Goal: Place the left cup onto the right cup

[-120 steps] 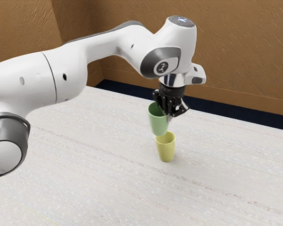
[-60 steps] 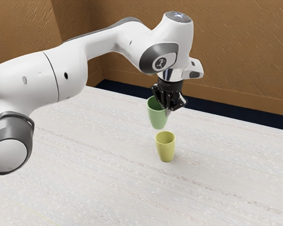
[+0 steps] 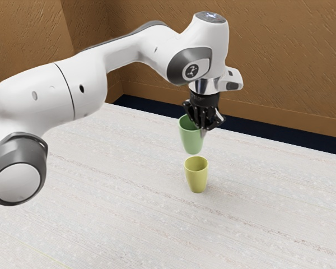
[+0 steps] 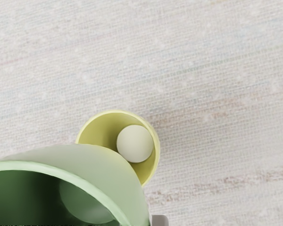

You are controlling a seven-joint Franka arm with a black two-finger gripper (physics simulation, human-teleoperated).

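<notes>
A green cup (image 3: 191,138) hangs in the air, upright, with my gripper (image 3: 204,124) shut on its rim. Just below it a yellow cup (image 3: 196,174) stands upright on the table, a small gap between the two. The green cup sits slightly toward the exterior view's left of the yellow one. In the wrist view the green cup (image 4: 80,179) is large and close under my hand, partly covering the yellow cup (image 4: 108,134), whose pale inner bottom shows.
The pale wooden table (image 3: 101,213) spreads wide around the yellow cup. A brown wall (image 3: 291,50) with a dark baseboard runs behind the table's far edge.
My hand has lifted the green cup a little and carried it toward the exterior view's right, closer over the yellow cup. The yellow cup has not moved.
</notes>
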